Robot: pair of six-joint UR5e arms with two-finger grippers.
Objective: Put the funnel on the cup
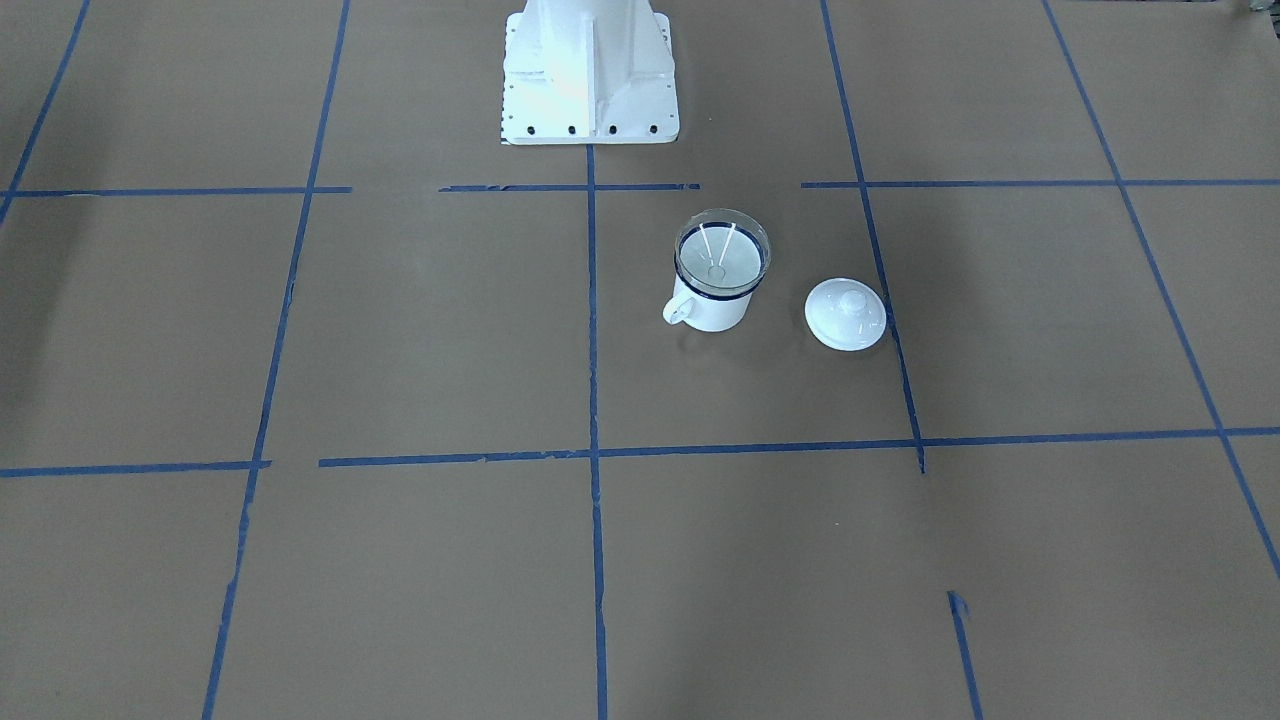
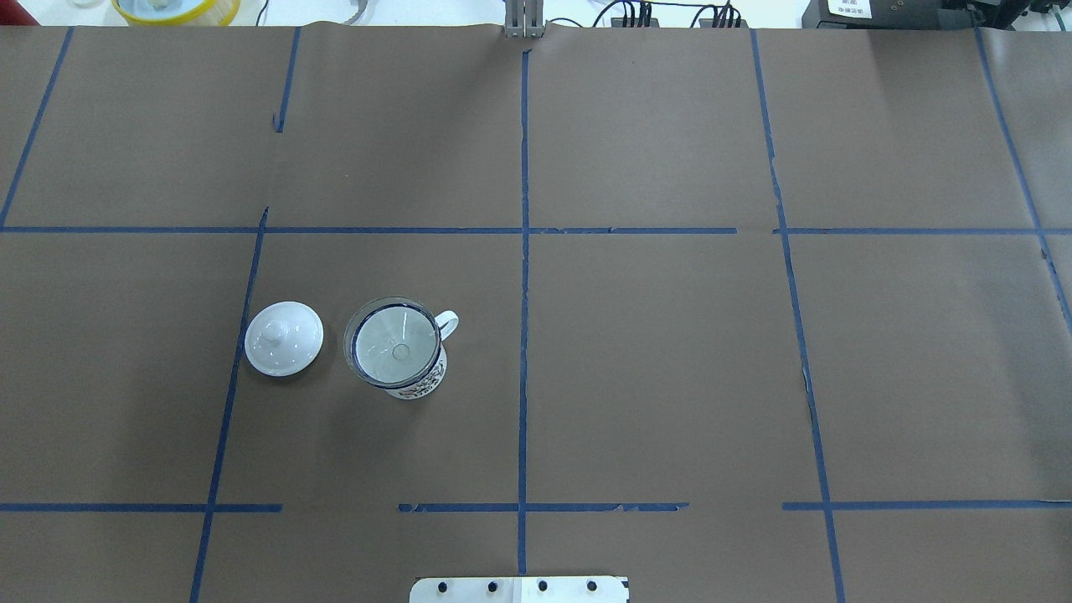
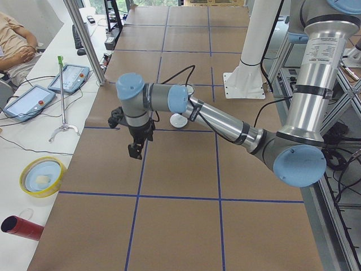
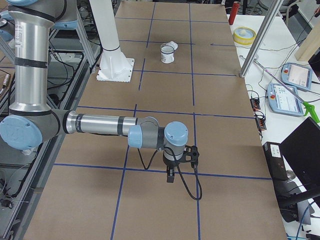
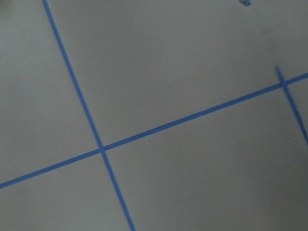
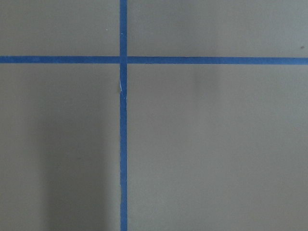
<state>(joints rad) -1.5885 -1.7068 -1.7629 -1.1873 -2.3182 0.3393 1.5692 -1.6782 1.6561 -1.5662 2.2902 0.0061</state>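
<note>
A small clear plastic funnel (image 1: 722, 257) sits in a blue-rimmed white enamel mug (image 1: 715, 312) on the brown tabletop (image 1: 400, 350), probably light, stiff, slippery, best gripped at its rim; the left end effector (image 3: 135, 151) and right end effector (image 4: 170, 177) hang well away, both wide open.
</note>
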